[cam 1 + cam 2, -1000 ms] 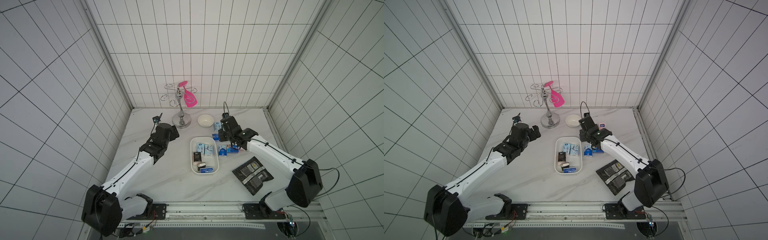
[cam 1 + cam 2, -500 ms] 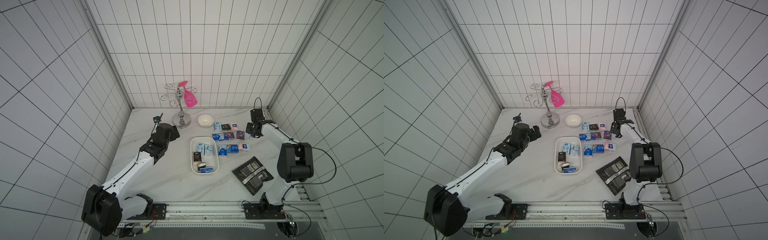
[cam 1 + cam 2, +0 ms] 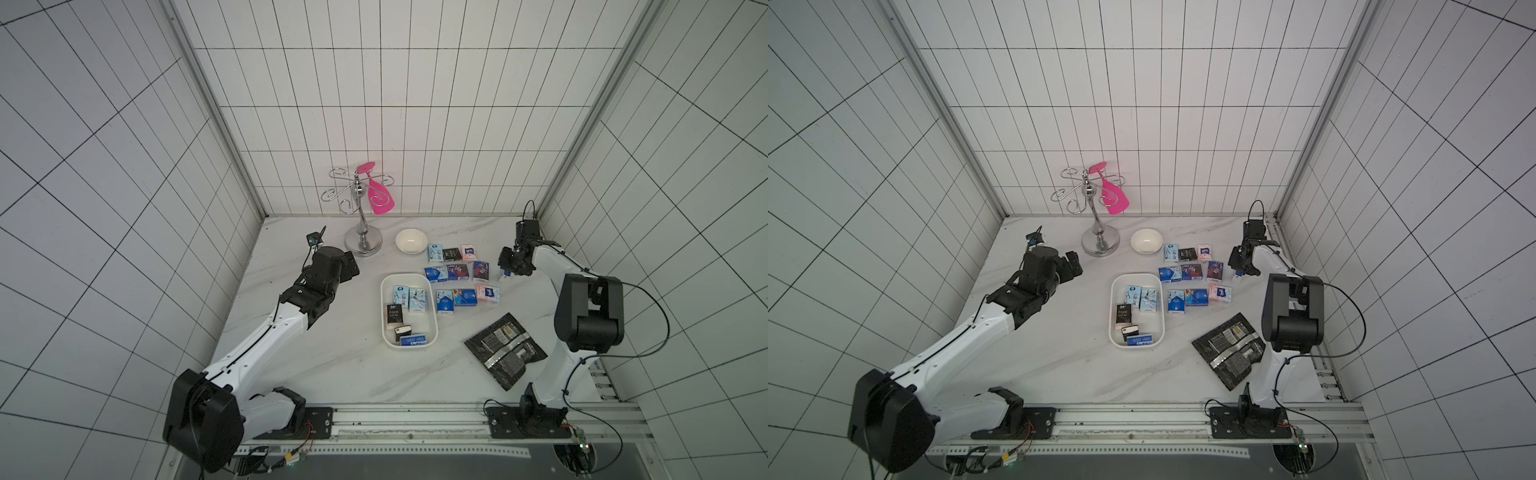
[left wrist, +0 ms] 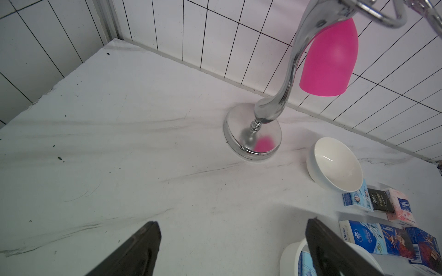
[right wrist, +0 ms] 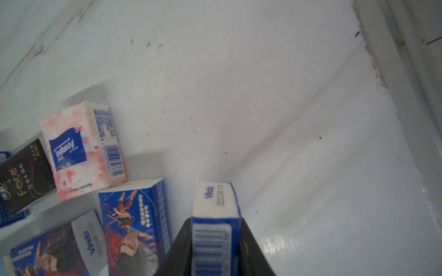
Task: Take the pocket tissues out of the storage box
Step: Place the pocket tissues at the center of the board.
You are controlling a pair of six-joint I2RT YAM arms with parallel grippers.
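The table [image 3: 332, 365] is a white, grey-veined, marble-look slab. Near its front right lie crinkled black-and-silver foil pouches [image 3: 505, 351]. The box [image 3: 435, 328], a shallow white plastic tray with rounded corners, sits at the centre. It holds five packets [image 3: 409, 299]: two light blue, a black one reading "Face", a second black one on edge, and a dark blue one at the front. Behind it stands a chrome stand [image 3: 362, 232] with curled hooks, a pink spatula [image 3: 380, 199] hanging from it, and beside that a glossy round white bowl [image 3: 410, 241].

Nine more packets [image 3: 457, 272] lie in three rows on the slab, right of the box. The pink one [image 5: 81, 148] reads "Tempo", the black one [image 5: 21, 176] reads "Face", and the dark blue ones read "Vinda".

The right claw [image 5: 215, 229] pinches a blue-and-white "Vinda" packet [image 5: 216, 200] edgewise between its black fingers, barcode showing, just right of the middle row. I cannot tell whether it touches the slab. The left claw [image 4: 232, 236] is spread wide and empty over bare slab, left of the box.
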